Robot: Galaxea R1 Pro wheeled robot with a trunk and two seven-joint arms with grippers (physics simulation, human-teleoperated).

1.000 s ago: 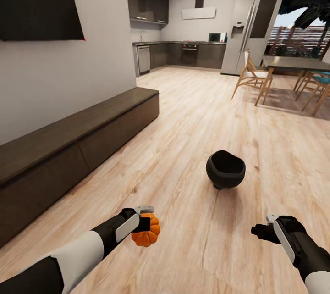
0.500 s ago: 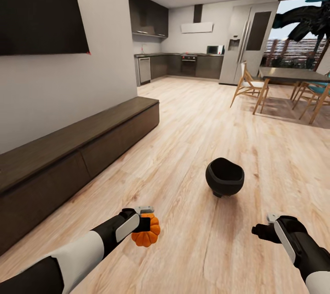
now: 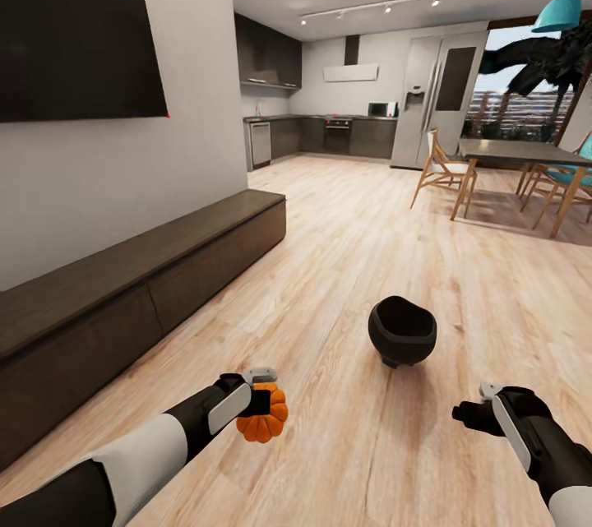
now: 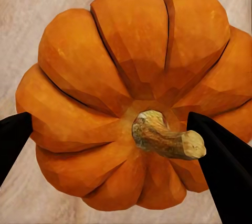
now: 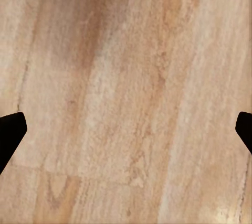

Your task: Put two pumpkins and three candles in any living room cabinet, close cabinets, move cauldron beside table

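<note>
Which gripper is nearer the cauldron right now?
Right, narrowly. The right gripper is empty, just right of and below the cauldron in the head view; the left gripper, holding the pumpkin, is farther left.

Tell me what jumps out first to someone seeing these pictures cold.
The bright orange pumpkin comes first, clamped in the left gripper low over the wood floor; the left wrist view has it close up, stem toward the camera. Next is the glossy black cauldron standing alone on the floor ahead of the right gripper, which is open and empty. Along the wall to the left runs the long dark cabinet, closed, under a black TV.
</note>
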